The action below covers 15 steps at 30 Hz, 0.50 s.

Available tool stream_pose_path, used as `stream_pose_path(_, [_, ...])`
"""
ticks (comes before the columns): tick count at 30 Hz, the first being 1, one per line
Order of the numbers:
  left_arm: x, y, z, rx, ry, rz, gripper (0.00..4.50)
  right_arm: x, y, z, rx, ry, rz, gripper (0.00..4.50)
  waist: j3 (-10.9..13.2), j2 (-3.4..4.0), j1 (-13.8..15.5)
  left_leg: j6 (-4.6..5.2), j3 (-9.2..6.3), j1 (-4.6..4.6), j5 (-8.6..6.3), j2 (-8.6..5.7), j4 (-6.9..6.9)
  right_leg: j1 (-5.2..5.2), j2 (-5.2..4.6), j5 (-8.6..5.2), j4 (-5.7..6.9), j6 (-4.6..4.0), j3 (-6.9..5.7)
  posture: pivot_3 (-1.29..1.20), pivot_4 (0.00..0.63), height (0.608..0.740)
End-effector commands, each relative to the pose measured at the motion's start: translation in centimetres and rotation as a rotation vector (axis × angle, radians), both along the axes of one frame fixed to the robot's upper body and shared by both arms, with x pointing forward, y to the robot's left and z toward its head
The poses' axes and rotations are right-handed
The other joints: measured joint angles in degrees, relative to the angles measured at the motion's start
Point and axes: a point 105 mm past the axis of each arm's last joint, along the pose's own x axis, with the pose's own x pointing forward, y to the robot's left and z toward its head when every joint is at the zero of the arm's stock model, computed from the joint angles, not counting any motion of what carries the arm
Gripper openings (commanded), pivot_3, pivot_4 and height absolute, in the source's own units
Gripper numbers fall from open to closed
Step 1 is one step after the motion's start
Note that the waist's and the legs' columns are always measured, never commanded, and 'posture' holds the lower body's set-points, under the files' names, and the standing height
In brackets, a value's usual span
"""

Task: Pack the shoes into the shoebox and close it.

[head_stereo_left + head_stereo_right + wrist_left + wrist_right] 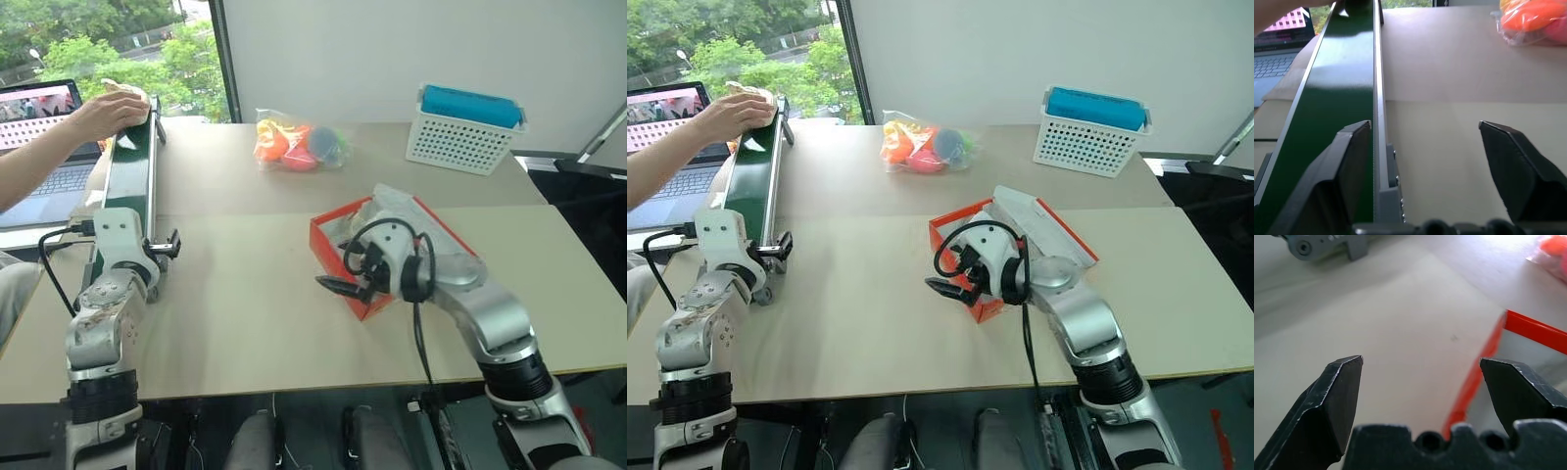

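Red-orange cardboard marks the shoebox near the middle of a pale wooden table, its lid open and white tissue lining showing inside; whatever lies in the box is hidden behind the robot's right arm, and the shoes cannot be made out. The right gripper hangs at the box's near-left corner with its two black fingers spread wide and nothing between them — the wrist camera looks past them onto bare tabletop and the box's bright rim. On the robot's left, the left gripper also stands wide open and empty, one finger over the edge of a long dark-green conveyor belt that runs away along the table's left side, the other finger over the table surface. At the conveyor's far end a person's hand rests on a pale, light-coloured object — too small to identify — with an open laptop just beside the forearm. Farther back on the table sit a clear bag of orange and blue toys and, well apart to the right, a white perforated basket with a blue top.
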Motion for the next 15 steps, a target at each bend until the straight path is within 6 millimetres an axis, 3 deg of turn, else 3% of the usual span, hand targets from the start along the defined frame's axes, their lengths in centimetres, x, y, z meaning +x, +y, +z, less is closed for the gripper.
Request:
stream_pose_path(1, [0.0, 1.2, 1.2, 0.046, -0.014, 0.041, 4.45, -0.3, 0.9, 1.6, 0.069, -0.069, 0.018, 4.50, 0.00, -0.01, 0.03, 0.00, 0.00, -0.01, 0.00, -0.01, 0.00, 0.00, -0.01, 0.00, -0.01, 0.00, 0.00, 0.00, 0.150, 0.699])
stream_pose_path(15, [0.5, 1.0, 0.8, 0.069, 0.034, 0.041, 4.45, 1.2, 0.9, 0.5, 0.031, -0.055, -0.101, 4.50, -0.01, -0.04, 0.07, -0.01, 0.00, -0.01, 0.00, -0.01, 0.00, -0.01, -0.04, 0.00, 0.01, -0.01, -0.02, 0.00, 0.150, 0.699])
